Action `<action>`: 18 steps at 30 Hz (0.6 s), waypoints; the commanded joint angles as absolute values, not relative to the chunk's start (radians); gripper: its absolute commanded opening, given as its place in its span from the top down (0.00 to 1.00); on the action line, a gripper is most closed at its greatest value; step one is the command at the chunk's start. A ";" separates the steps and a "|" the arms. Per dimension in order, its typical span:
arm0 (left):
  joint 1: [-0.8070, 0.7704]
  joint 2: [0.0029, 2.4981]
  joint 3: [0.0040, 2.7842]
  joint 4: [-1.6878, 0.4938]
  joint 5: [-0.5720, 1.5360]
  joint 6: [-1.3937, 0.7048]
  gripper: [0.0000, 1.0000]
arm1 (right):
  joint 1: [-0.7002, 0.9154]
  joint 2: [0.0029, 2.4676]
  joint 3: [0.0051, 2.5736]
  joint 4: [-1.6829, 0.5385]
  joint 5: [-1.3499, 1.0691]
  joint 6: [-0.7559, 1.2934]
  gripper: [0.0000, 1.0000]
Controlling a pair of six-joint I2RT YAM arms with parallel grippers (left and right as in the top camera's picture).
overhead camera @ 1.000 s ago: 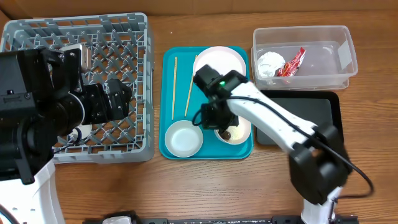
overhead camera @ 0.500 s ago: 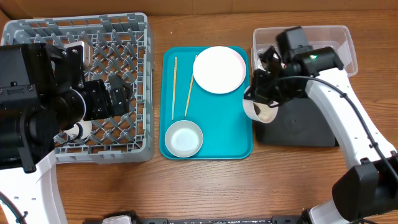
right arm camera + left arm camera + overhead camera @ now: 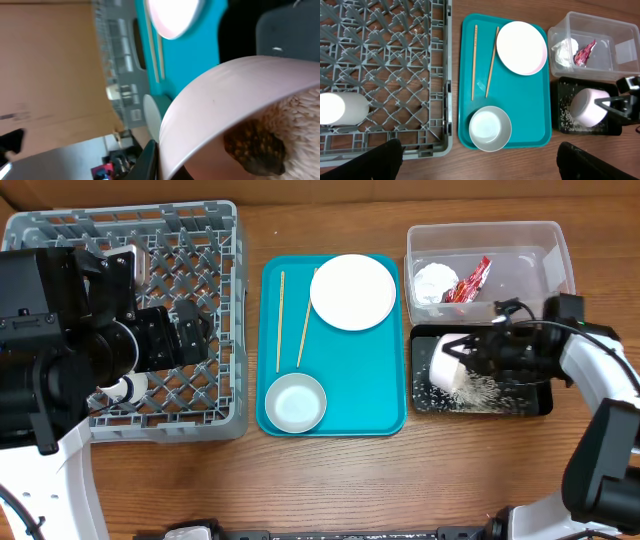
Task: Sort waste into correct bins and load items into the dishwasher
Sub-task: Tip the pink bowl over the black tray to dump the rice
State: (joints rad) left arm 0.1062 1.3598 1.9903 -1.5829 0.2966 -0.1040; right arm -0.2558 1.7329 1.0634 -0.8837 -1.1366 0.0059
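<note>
Over the shallow black rectangular tray (image 3: pixel 500 410) at the right of the wooden tabletop (image 3: pixel 330 480), right tool (image 3: pixel 468 355) is clenched on the rim of a small pale bowl (image 3: pixel 447 360), bowl tipped on its side, mouth toward the tray floor. Loose white rice grains (image 3: pixel 485 392) lie scattered on the black tray just beside the bowl. Right wrist view shows a clump of rice and a small brown food scrap (image 3: pixel 255 147) inside the bowl, so it is not emptied yet. Step in hand: dumping food waste into the black tray, looks about midway. Clear plastic rectangular tub (image 3: pixel 555 275) behind it holds the crinkled red wrapper (image 3: pixel 470 280) and small white paper wad (image 3: pixel 435 282), so that waste looks sorted. Teal serving tray (image 3: pixel 370 380) carries the round white-pinkish plate (image 3: pixel 352 291), the second small pale bowl (image 3: pixel 295 402) and two thin wooden chopsticks (image 3: pixel 280 320), none loaded. Left tool (image 3: pixel 492 160) hangs over the right part of the large square grey plastic dish rack (image 3: pixel 215 270), jaws spread wide, grasping nothing; a white cup (image 3: pixel 342 109) lies on its side in the rack. Next move likely calls for more tilt or a shake to drop the scrap and stuck rice, then carrying the bowl across to the rack.
</note>
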 commanded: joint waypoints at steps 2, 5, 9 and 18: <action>0.102 1.366 1.998 -1.581 0.304 -0.089 0.00 | -0.306 1.721 1.053 -0.876 -1.345 -0.117 0.96; 0.102 1.366 1.998 -1.581 0.304 -0.089 0.00 | -0.314 1.721 1.052 -0.873 -1.410 -0.146 0.96; 0.102 1.366 1.998 -1.582 0.304 -0.089 0.00 | -0.314 1.723 1.052 -0.856 -1.294 -0.094 0.96; 0.103 1.368 1.998 -1.581 0.304 -0.089 0.00 | -0.321 1.728 1.052 -0.821 -1.377 0.019 0.96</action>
State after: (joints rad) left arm 0.1062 1.3598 1.9903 -1.5829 0.2966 -0.1040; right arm -0.3145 1.7329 1.0580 -0.8471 -1.3163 -0.0227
